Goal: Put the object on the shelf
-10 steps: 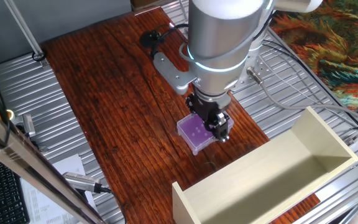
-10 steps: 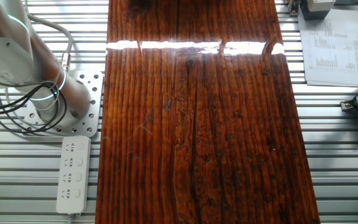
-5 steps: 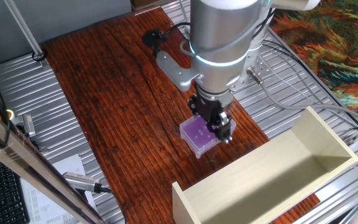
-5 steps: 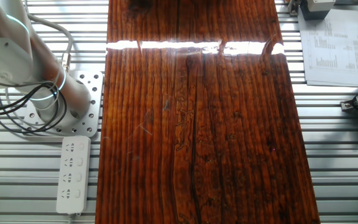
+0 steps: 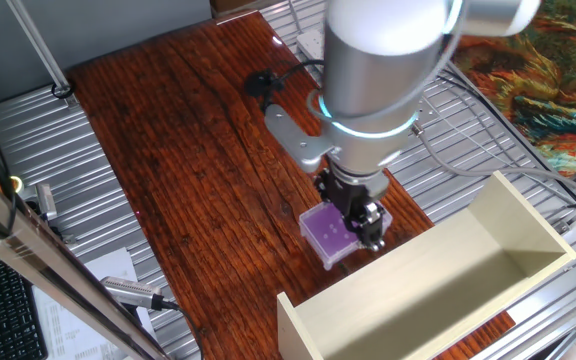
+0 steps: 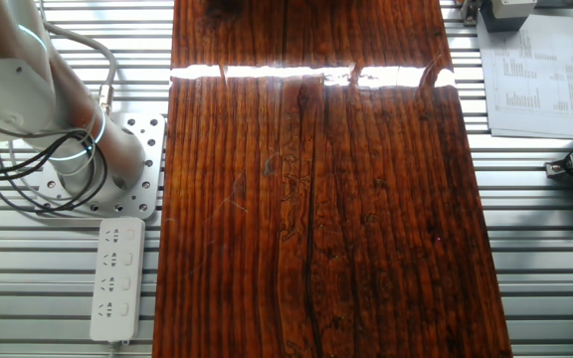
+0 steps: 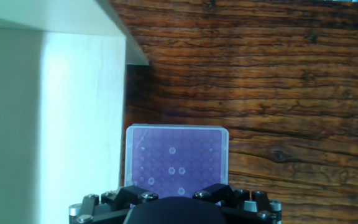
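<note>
Translucent purple plastic box (image 7: 176, 155); matt cream shelf (image 7: 55, 118) (panels smooth); glossy grained wood table (image 6: 316, 199).

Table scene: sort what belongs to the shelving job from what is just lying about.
Job: purple box, gripper shut on it, cream shelf.

Lying about: power strip, printed sheet, black keyboard, patterned cloth.
</note>
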